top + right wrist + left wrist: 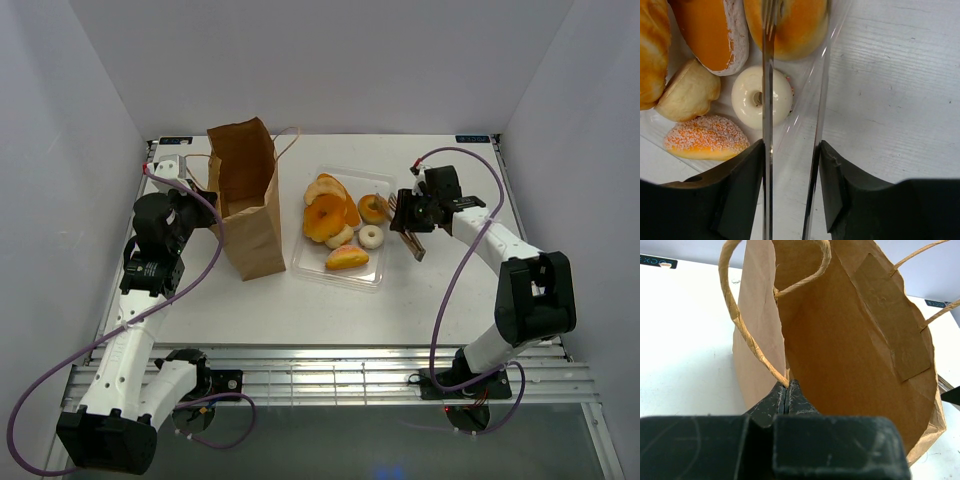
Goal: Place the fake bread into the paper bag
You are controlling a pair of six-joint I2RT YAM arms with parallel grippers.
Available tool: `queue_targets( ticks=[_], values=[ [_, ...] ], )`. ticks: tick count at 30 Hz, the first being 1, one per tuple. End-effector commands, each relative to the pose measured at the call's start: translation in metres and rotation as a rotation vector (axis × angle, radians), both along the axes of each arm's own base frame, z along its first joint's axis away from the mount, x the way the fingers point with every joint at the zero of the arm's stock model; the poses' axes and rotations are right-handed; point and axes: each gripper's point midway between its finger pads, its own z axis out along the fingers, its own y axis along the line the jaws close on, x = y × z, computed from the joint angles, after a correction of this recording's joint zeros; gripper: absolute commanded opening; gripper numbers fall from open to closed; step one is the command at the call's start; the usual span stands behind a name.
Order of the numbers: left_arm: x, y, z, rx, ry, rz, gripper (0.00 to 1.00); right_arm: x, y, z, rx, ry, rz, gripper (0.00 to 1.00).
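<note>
My left gripper (pixel 787 388) is pinched tight shut. My right gripper (pixel 791 156) is half closed, its arm reaching forward.

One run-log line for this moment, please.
left gripper: shut on paper bag rim | right gripper: holding tongs over tray | bread: in tray

Brown paper bag (pixel 247 205) upright, mouth open, fake bread (pixel 327 217) heaped just beside it, orange, cream and sugared pieces
</note>
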Motion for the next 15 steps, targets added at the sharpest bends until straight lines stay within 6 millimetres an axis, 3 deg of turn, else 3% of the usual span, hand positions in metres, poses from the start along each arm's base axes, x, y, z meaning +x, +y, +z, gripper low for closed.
queue_targets(
  ticks=[1, 6, 15],
  values=[
    [-0.004, 0.001, 0.009, 0.008, -0.027, 0.005, 0.0, 0.016, 0.006, 0.013, 0.031, -0.05, 0.004, 0.49],
    [-0.004, 0.002, 0.008, 0.008, -0.026, 0.006, 0.0, 0.019, 0.009, 0.026, 0.046, -0.071, 0.013, 0.34],
    [-0.004, 0.003, 0.01, 0.009, -0.032, 0.014, 0.0, 0.024, 0.013, 0.078, 0.076, -0.145, 0.03, 0.26]
  ],
)
